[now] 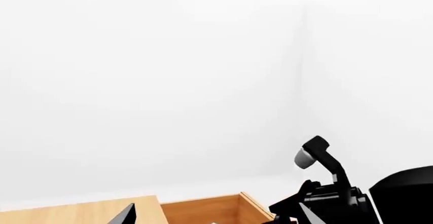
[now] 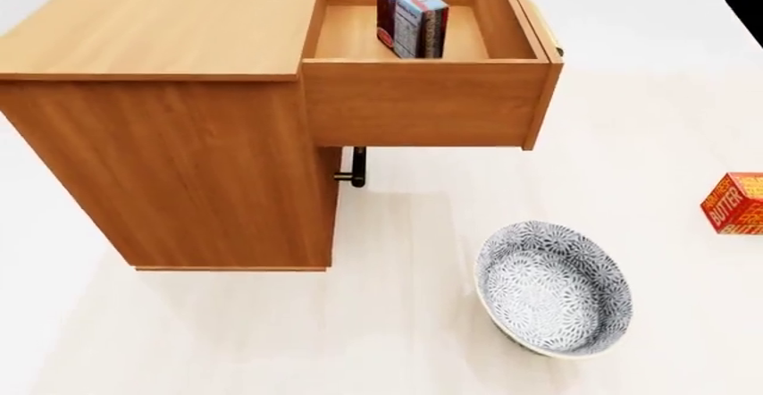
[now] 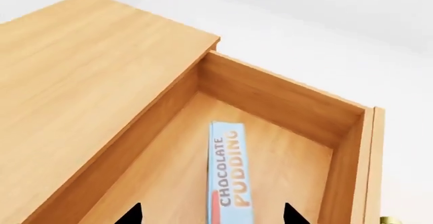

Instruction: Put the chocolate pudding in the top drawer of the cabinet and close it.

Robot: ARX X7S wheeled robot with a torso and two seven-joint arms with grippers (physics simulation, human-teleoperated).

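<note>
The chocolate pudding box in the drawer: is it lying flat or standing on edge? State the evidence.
Standing on edge. The chocolate pudding shows its narrow printed side upward from the top drawer floor; the head view shows it upright too.

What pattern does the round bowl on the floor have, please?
The round bowl has a blue-grey floral print; head view.

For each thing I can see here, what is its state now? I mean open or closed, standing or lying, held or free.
top drawer: pulled open.
chocolate pudding: inside the drawer, standing on edge, not held.
right gripper: open, fingertips on either side above the pudding box.
left gripper: open, both fingertips show wide apart.
bowl: upright on the floor, empty.
butter box: on the floor, free.
</note>
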